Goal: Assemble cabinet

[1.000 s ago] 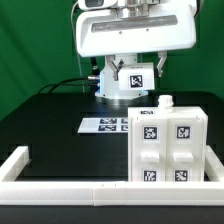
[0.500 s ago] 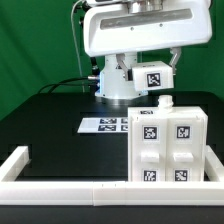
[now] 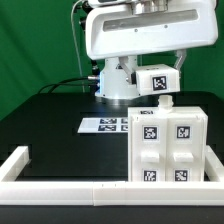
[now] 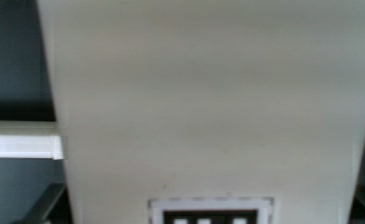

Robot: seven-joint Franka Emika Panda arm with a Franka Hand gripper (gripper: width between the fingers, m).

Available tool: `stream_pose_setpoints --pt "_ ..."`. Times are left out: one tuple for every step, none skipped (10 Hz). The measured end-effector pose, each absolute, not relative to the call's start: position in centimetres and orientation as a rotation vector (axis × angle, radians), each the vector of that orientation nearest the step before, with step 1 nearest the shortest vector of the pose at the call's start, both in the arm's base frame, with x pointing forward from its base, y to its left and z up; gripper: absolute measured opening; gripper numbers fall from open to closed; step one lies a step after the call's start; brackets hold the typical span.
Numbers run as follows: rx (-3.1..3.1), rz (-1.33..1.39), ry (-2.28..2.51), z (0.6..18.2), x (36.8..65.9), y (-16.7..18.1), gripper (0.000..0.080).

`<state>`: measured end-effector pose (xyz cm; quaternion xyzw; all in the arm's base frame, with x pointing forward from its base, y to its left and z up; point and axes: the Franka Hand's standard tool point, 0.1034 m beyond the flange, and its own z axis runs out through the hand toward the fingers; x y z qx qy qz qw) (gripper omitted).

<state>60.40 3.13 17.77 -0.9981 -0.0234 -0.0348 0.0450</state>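
Note:
The cabinet shell [image 3: 165, 146], a white box with two tagged doors, stands upright at the exterior view's right, by the front rail. A small white piece [image 3: 165, 102] sits on its top. My gripper [image 3: 170, 68] hangs above the shell, shut on a white tagged cabinet top block [image 3: 160, 81], which it holds tilted in the air just above that top piece. In the wrist view the block's white face [image 4: 205, 100] fills most of the picture, with its tag [image 4: 209, 213] at one edge. The fingers show at both sides of the block.
The marker board [image 3: 104, 125] lies flat on the black table, at the exterior view's left of the shell. A long low white border rail [image 3: 60, 186] runs along the front and up the left side. The robot base [image 3: 115, 85] stands behind.
The held block has moved toward the exterior view's right, from over the robot base to above the shell's top, and has tilted a little.

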Motion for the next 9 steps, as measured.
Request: stream_pose_setpoints --pt "-3.058 -0.112 -0.103 17.6 60.5 3.5 0.0543" --pt "-3.064 -0.113 -0.183 17.4 61.2 4.3 0.0543" --pt "-3.064 -0.119 -0.263 17.2 61.9 4.9 0.0543" --pt "-3.061 -0.104 -0.292 16.8 62.1 4.9 0.0543" --pt "-3.061 -0.103 -0.304 16.5 62.5 4.8 0.0543" --pt "-3.061 -0.093 -0.305 16.0 62.4 4.7 0.0543" --pt "-3.061 -0.09 -0.303 15.8 62.3 4.7 0.0543" --pt "-3.062 -0.087 -0.303 15.5 62.2 4.7 0.0543" --pt "-3.062 -0.088 -0.303 15.2 62.2 4.7 0.0543"
